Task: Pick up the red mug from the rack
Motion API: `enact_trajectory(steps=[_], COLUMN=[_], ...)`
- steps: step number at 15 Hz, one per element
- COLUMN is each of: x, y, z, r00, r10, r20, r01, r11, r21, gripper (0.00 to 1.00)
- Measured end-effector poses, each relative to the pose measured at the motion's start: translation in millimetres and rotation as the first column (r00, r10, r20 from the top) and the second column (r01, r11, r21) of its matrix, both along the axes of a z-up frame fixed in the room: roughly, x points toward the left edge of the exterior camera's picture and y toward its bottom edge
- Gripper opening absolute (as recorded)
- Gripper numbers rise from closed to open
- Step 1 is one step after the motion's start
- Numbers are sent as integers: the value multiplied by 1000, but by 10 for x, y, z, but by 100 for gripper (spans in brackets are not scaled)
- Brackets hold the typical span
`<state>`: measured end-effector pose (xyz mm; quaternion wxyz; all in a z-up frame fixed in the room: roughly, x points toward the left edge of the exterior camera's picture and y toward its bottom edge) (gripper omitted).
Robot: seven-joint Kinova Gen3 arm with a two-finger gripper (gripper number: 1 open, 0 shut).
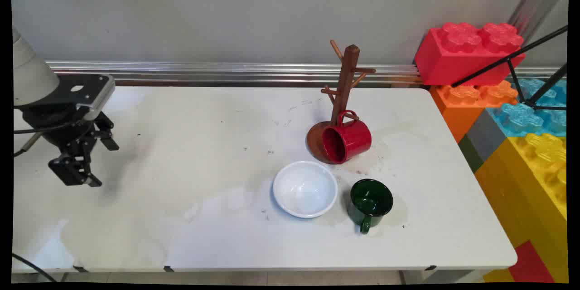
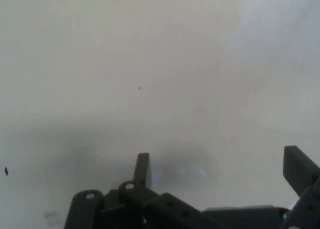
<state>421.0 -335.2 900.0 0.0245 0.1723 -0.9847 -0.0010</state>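
Lower right of centre, your green mug (image 1: 370,203) and white bowl (image 1: 305,189) sit empty (red mug (image 1: 347,141) hanging behind); gripper (image 1: 86,163) far left, spread wide, holding nothing.

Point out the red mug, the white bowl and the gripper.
red mug (image 1: 352,140), main view, on its outer side wall.
white bowl (image 1: 305,189), main view, on its inner floor.
gripper (image 1: 97,163), main view, midway between its open fingertips.

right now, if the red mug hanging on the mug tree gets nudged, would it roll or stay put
The red mug hangs by its handle from a low peg of the wooden mug tree, so it probably swings a little and stays put. It looks like glossy enamel: likely rigid and somewhat slippery. Its handle may keep it from rolling away.
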Motion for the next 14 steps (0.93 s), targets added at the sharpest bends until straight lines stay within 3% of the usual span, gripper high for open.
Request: enact_trajectory(steps=[4, 8, 10, 14], x=[-58, -257, -361, -505], y=[-90, -251, -336, -441], z=[-50, 14, 61, 137], r00=[997, 970, 941, 865], r10=[35, 79, 106, 160], r20=[-67, -229, -321, -476], r01=[-36, -100, -148, -253], r11=[999, 992, 983, 958], r21=[-26, -79, -108, -137], gripper=[100, 100, 100, 100])
